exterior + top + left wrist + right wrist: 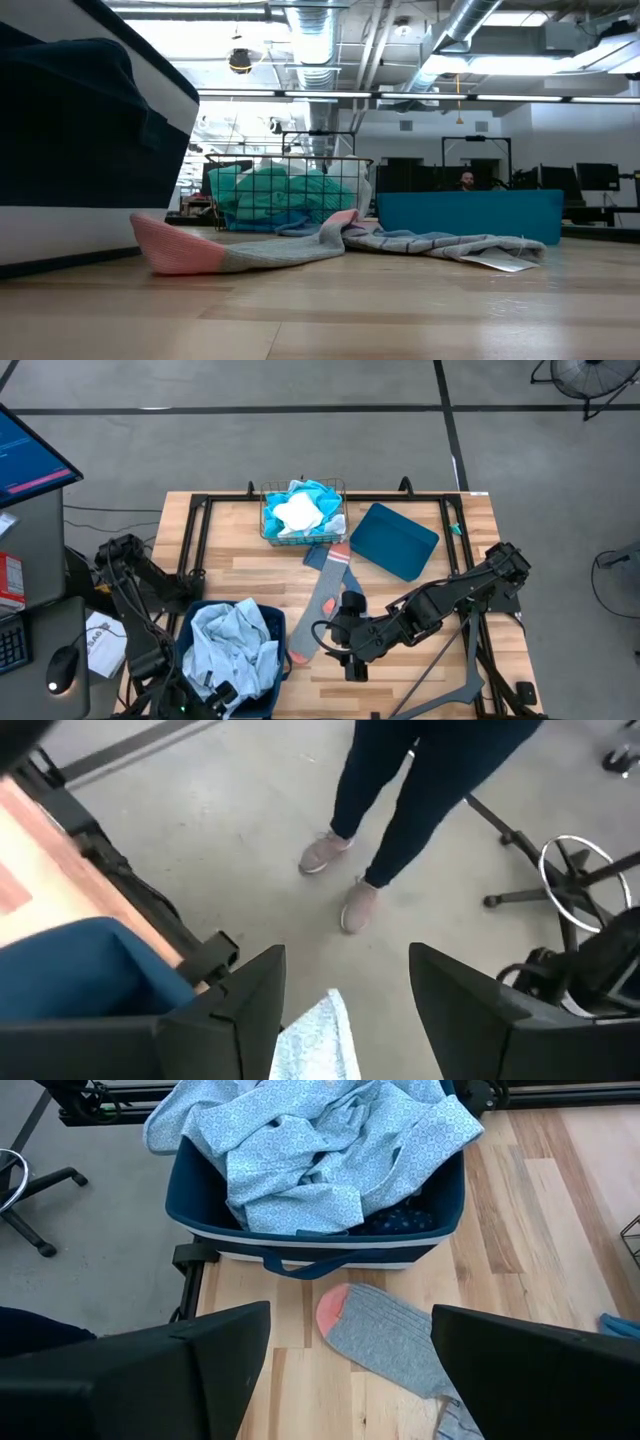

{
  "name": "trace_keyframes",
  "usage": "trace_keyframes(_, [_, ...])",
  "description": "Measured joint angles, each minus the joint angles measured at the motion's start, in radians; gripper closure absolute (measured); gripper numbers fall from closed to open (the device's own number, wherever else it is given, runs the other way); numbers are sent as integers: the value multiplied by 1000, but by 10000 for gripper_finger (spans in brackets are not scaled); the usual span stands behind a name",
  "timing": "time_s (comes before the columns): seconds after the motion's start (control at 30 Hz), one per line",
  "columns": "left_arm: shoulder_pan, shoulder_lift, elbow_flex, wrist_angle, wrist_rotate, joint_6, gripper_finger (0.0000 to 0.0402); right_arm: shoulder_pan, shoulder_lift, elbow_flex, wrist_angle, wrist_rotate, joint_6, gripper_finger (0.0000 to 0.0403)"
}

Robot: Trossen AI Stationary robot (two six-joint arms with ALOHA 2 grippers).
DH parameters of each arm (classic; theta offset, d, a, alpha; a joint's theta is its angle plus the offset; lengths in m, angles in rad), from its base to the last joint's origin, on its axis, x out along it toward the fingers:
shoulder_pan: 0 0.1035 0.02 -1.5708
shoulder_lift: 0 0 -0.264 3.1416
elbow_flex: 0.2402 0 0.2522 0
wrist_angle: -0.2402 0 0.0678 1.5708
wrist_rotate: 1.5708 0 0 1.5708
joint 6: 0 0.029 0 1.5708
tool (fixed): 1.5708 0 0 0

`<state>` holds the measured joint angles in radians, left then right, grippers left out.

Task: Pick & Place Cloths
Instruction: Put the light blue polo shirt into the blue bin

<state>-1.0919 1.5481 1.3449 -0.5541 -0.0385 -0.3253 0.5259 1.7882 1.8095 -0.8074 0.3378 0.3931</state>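
A long grey ribbed sock (318, 612) with an orange-red toe lies flat on the wooden table (240, 560), its toe near the dark blue plastic bin (278, 622) heaped with a pale blue patterned cloth (232, 643). The right gripper (330, 643) hangs over the sock's toe end, fingers spread wide and holding nothing. The left gripper (347, 1005) sits at the bin's near edge, released; a scrap of pale cloth shows between its fingers, though contact is hard to judge. A wire mesh basket (303, 512) holds turquoise and white cloths beside a teal open bin.
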Motion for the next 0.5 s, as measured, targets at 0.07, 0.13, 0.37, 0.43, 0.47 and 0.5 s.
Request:
trace_keyframes(0.07, [-14,8,0,2,0,1,204,0,0,0,0,0,0,131])
trace_keyframes(0.13, [-18,22,0,4,3,7,204,0,0,0,0,0,0,131])
trace_keyframes(0.37, [-29,74,0,3,1,64,204,0,0,0,0,0,0,131])
trace_keyframes(0.43, [-29,91,0,2,1,60,203,0,0,0,0,0,0,131])
trace_keyframes(0.47, [-29,100,0,2,1,59,203,0,0,0,0,0,0,131])
trace_keyframes(0.5, [-30,109,0,2,3,59,203,0,0,0,0,0,0,131])
